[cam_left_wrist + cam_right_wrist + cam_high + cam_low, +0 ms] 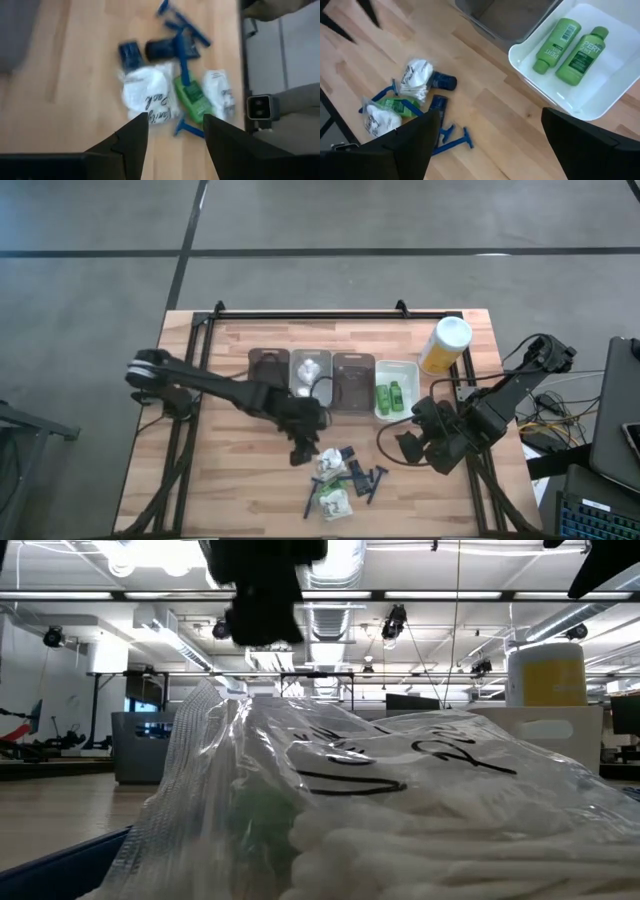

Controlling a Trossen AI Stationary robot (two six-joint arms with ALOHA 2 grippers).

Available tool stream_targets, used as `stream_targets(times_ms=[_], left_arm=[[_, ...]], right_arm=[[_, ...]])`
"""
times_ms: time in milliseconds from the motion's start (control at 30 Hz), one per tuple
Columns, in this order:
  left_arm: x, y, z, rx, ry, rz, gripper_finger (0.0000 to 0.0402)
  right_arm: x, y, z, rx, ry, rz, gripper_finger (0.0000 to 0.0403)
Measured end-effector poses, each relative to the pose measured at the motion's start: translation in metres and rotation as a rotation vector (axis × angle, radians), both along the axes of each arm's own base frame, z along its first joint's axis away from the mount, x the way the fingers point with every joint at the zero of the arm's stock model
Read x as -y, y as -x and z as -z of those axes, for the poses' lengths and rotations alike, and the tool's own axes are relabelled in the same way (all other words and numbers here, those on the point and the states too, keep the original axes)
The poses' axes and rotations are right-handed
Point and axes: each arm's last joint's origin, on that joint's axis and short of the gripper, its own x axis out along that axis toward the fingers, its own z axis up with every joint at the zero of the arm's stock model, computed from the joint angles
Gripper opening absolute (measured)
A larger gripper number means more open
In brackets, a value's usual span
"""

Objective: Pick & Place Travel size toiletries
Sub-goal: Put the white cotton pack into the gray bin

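Observation:
A small pile of toiletries point(340, 480) lies on the wooden table near its near edge: white wrinkly packets point(147, 95), a green tube point(192, 97), dark blue razors point(182, 30) and small black pieces point(162, 49). One packet point(400, 810) fills the low view. My left gripper point(303, 448) hovers open just left of and behind the pile, its fingers point(132, 140) close to the far packet. My right gripper point(415, 442) is open to the right of the pile, which also shows in its wrist view point(410, 100). Two more green tubes point(570, 45) lie in the white tray point(395, 412).
Behind the pile stands a row of trays: a brown one point(268, 370), a clear one holding white packets point(310, 372), another brown one point(352, 380), then the white tray. A tall yellow bottle with a white cap point(445, 345) stands at the far right. Bare wood lies left of the pile.

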Motion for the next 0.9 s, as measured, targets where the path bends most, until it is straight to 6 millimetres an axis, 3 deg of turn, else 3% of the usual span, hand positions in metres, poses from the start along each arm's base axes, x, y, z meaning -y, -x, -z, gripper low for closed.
stream_targets(times_ms=[133,300,700,900], left_arm=[[-0.001,-0.015,0.038,-0.102,-0.043,-0.020,0.0193],[0.002,-0.028,0.064,-0.133,-0.068,0.072,0.0193],[-0.010,-0.046,0.083,-0.031,-0.149,0.171,0.0193],[-0.010,-0.053,0.086,0.021,-0.067,0.222,0.0193]], right_arm=[[0.000,0.000,0.000,0.004,-0.003,-0.001,0.0330],[-0.001,0.000,0.000,-0.005,-0.033,0.012,0.0319],[-0.001,0.000,0.002,-0.018,-0.057,0.028,0.0308],[0.000,0.001,0.005,-0.026,-0.051,0.032,0.0326]])
